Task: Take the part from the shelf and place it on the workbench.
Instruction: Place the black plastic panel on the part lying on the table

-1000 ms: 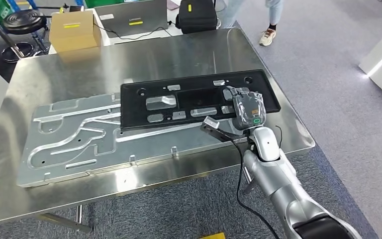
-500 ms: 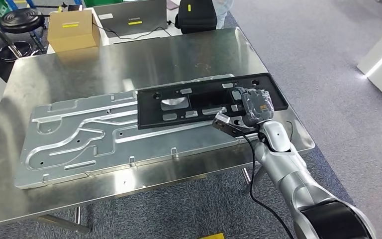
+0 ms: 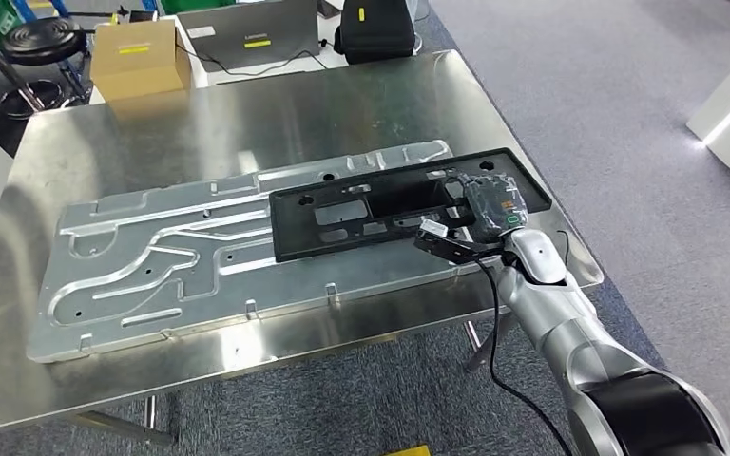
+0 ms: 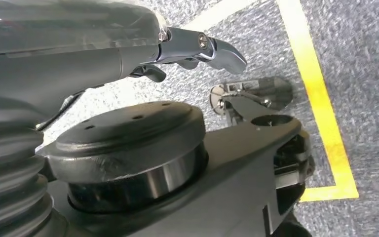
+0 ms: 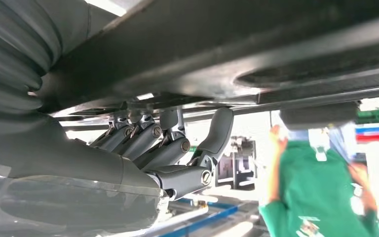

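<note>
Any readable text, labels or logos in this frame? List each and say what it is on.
None can be read for certain.
Laptop: a logo on the lid, too small to read.
Cardboard box: yellow label, no legible text.
Black bag: yellow tag, illegible.
Right hand: green mark, unreadable.

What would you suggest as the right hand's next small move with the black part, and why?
Probably lower it. The right hand grips the black part at its right end, fingers curled under its edge, and the part hangs over the grey metal plate on the workbench. It looks tilted and not yet resting flat, so easing it down before letting go seems safest.
</note>
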Controlling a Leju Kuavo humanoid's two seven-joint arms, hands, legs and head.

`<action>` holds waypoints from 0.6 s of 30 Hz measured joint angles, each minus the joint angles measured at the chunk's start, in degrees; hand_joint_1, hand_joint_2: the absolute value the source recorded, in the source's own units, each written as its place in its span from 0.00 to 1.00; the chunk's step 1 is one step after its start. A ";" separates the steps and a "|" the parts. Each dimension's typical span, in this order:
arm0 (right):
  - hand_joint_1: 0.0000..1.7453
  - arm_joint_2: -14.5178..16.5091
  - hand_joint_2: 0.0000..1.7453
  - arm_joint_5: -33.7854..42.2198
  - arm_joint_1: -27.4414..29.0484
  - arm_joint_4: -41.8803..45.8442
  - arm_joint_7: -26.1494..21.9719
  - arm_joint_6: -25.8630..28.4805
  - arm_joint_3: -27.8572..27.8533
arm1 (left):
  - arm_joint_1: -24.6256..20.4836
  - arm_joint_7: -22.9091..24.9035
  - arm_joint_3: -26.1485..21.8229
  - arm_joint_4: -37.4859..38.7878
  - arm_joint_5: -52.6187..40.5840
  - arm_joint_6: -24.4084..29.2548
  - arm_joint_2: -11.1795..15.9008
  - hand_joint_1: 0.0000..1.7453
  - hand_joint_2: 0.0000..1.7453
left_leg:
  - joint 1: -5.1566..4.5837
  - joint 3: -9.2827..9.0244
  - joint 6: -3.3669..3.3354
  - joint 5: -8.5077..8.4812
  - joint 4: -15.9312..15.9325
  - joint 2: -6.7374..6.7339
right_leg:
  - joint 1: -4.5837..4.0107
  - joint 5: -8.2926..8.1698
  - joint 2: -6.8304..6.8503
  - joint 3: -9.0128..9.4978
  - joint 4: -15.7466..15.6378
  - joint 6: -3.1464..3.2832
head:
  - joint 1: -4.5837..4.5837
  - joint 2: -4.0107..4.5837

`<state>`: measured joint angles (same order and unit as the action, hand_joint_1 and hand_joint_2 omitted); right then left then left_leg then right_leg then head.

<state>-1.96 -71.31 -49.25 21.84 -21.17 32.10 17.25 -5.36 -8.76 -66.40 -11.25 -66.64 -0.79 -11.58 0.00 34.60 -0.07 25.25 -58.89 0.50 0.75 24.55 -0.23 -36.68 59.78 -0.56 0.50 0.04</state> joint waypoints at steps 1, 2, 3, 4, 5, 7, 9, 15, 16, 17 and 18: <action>1.00 0.03 1.00 0.15 -0.02 -0.18 -0.09 -0.31 0.00 | 0.02 0.00 0.00 -0.01 0.00 0.02 0.00 0.00 1.00 | 0.08 0.03 0.30 0.24 -0.19 -0.02 | 0.04 -0.06 0.02 0.09 -0.16 0.34 | 0.00 0.00; 1.00 0.11 1.00 0.39 -0.09 -0.34 -0.27 -0.61 0.00 | 0.03 0.00 0.01 -0.01 -0.01 0.05 0.00 0.00 1.00 | 0.13 0.33 0.61 0.90 -1.02 -0.06 | 0.09 -0.12 0.04 0.21 -0.32 0.73 | 0.01 0.00; 1.00 0.22 1.00 0.68 -0.20 -0.48 -0.52 -0.92 0.00 | 0.03 -0.01 0.01 -0.01 -0.01 0.11 0.00 0.00 1.00 | 0.19 1.14 0.89 2.14 -2.96 -0.09 | 0.15 -0.18 0.07 0.34 -0.49 1.10 | 0.03 0.00; 1.00 0.38 1.00 0.93 -0.29 -0.62 -0.76 -1.14 0.00 | 0.03 -0.01 0.02 -0.01 -0.01 0.19 0.00 0.00 1.00 | 0.26 2.47 1.10 3.81 -6.04 -0.13 | 0.13 -0.19 0.07 0.45 -0.57 1.37 | 0.06 0.00; 1.00 0.54 1.00 1.09 -0.36 -0.78 -0.95 -1.28 0.00 | 0.02 -0.01 0.02 -0.01 -0.01 0.24 0.00 0.00 1.00 | 0.29 4.28 1.26 5.58 -9.94 -0.14 | 0.07 -0.16 0.07 0.47 -0.58 1.55 | 0.08 0.00; 1.00 0.80 1.00 1.18 -0.34 -1.18 -1.05 -1.52 0.00 | 0.04 -0.03 0.02 -0.01 0.00 0.31 0.00 0.00 1.00 | 0.33 7.24 1.40 7.32 -15.77 -0.15 | -0.07 -0.11 0.07 0.51 -0.55 1.67 | 0.08 0.00; 1.00 1.01 1.00 1.30 -0.31 -1.59 -1.05 -1.92 0.00 | 0.08 -0.16 0.02 0.00 0.01 0.45 0.00 0.00 1.00 | 0.32 6.50 1.24 4.99 -13.63 -0.15 | -0.14 -0.08 0.07 0.59 -0.52 1.65 | 0.08 0.00; 1.00 1.74 1.00 2.38 0.02 -2.43 -1.03 -2.43 0.00 | 0.06 -0.81 0.02 -0.01 0.03 0.74 0.05 0.00 1.00 | -0.15 0.06 -0.02 -0.15 0.12 -0.11 | -0.38 -0.01 -0.05 0.54 -0.44 0.81 | 0.04 0.00; 1.00 1.84 1.00 2.48 0.22 -2.56 -1.04 -2.44 0.00 | 0.09 -0.86 0.02 -0.01 0.02 0.77 0.06 0.00 1.00 | -0.16 0.08 -0.23 -0.23 0.17 -0.09 | -0.34 -0.09 -0.04 0.59 -0.56 0.53 | 0.04 0.00; 0.75 1.93 0.75 2.61 0.45 -2.71 -1.04 -2.44 -0.01 | 0.13 -0.91 0.02 -0.01 0.01 0.83 0.07 0.00 1.00 | -0.04 -0.02 -0.51 -0.43 0.43 -0.10 | -0.30 -0.02 -0.01 0.61 -0.55 0.20 | 0.03 0.00; 0.50 1.98 0.50 2.74 0.62 -2.83 -1.05 -2.44 -0.02 | 0.18 -0.94 0.02 -0.01 0.01 0.91 0.08 0.00 1.00 | 0.07 -0.18 -0.81 -0.64 0.76 -0.11 | -0.27 0.33 0.00 0.48 -0.17 -0.09 | 0.02 0.00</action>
<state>0.02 -68.57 -48.63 19.01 -22.22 29.66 17.23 -5.19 -9.70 -66.38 -11.26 -66.63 0.13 -11.50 0.07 34.42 -0.87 24.62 -58.13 0.39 0.48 24.88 -0.23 -36.19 59.61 -0.65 0.52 0.04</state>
